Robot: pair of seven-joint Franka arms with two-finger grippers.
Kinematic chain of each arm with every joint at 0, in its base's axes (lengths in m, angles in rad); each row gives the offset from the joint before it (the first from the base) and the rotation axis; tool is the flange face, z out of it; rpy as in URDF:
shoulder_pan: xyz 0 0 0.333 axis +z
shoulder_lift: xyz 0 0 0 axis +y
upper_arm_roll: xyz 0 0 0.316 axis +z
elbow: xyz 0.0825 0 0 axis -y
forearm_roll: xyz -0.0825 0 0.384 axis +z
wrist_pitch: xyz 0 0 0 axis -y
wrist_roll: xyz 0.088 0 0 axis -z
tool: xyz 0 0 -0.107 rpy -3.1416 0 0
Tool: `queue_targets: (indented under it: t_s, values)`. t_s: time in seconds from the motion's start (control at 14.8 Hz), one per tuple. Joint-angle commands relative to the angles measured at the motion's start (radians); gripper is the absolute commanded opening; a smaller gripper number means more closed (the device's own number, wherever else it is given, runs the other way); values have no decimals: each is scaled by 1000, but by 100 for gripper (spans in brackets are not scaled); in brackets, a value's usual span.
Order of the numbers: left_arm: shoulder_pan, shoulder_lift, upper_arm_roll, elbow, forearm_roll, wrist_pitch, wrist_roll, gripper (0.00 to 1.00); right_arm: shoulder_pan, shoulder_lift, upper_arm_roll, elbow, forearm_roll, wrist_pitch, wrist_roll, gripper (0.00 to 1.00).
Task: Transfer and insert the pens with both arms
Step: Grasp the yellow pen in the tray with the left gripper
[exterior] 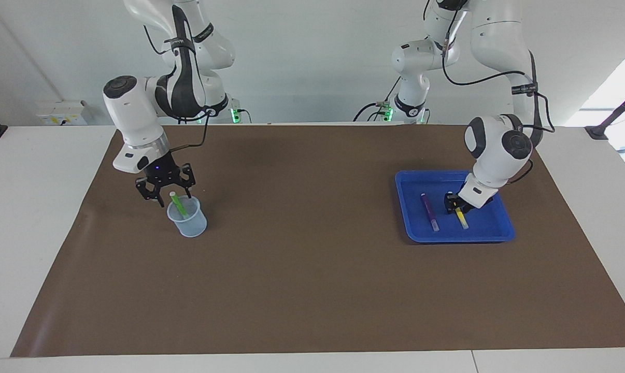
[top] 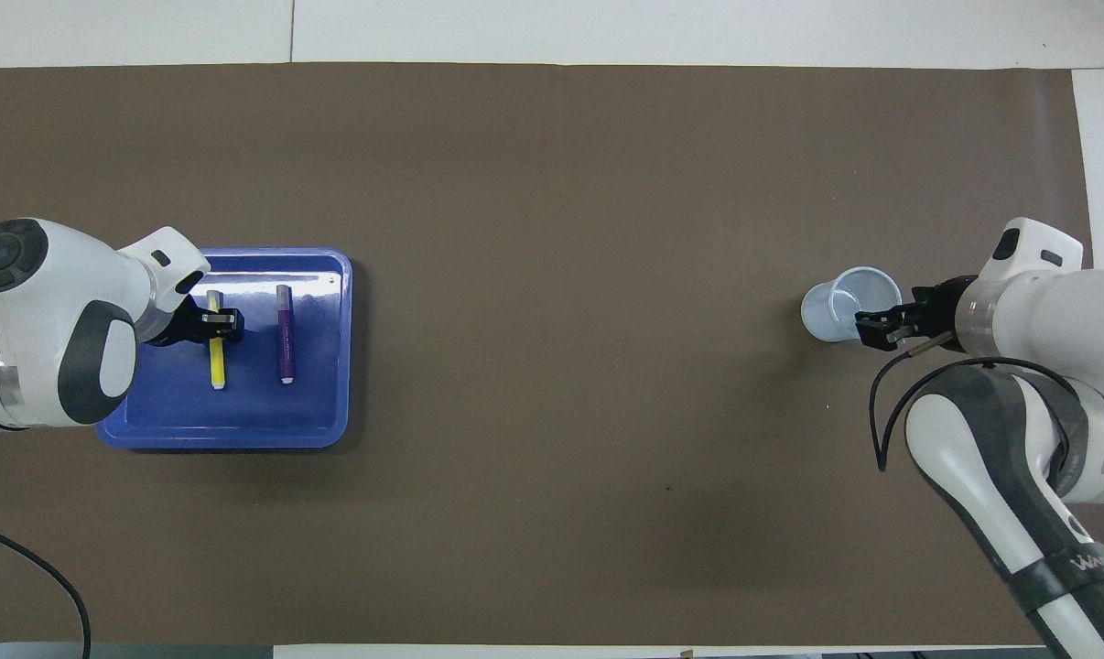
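1. Right gripper (exterior: 169, 198) over the clear cup (exterior: 187, 217) at the right arm's end of the brown mat (exterior: 312, 290); fingers apart, green pen (exterior: 178, 204) free between them, so it looks let go
2. Green pen stands in the cup, leaning on the rim; long axis steeply tilted, top end up toward the robots. Likely propped by the cup wall, not by the gripper
3. Left gripper (exterior: 456, 206) down in the blue tray (exterior: 450, 237) at the left arm's end, straddling the yellow pen (top: 215, 359) near its upper half; can't tell if it's clamped on yet
4. Yellow pen lies flat in the tray, long axis running toward/away from the robots, pale end nearer robots
5. Purple pen (top: 285, 334) lies beside it, parallel, apart, untouched, pale end nearer robots
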Motion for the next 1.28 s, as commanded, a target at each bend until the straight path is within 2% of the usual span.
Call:
queue_targets:
  t_s: [0.0,0.14,0.2,0.27,0.61,0.95,1.22]
  values:
    - [9,11,-4,11,22,6,9,29,-1,10,1,30,6,1,14,100]
    - [10,11,-4,11,22,6,9,13,-3,7,1,64,6,-27,14,100]
    - [10,11,-4,11,22,6,9,2,-3,7,-2,97,6,-77,19,100]
    - [10,11,-4,11,22,6,8,0,-3,5,-4,134,6,-137,49,100]
    - [28,13,-5,30,22,-20,9,0,-4,10,-4,314,-49,-399,319,100]
    - [26,30,-7,157,9,-202,-3,0,0,77,8,561,-109,-660,495,100]
    - [19,14,-10,240,-47,-351,-40,0,3,51,16,589,-121,-763,537,100]
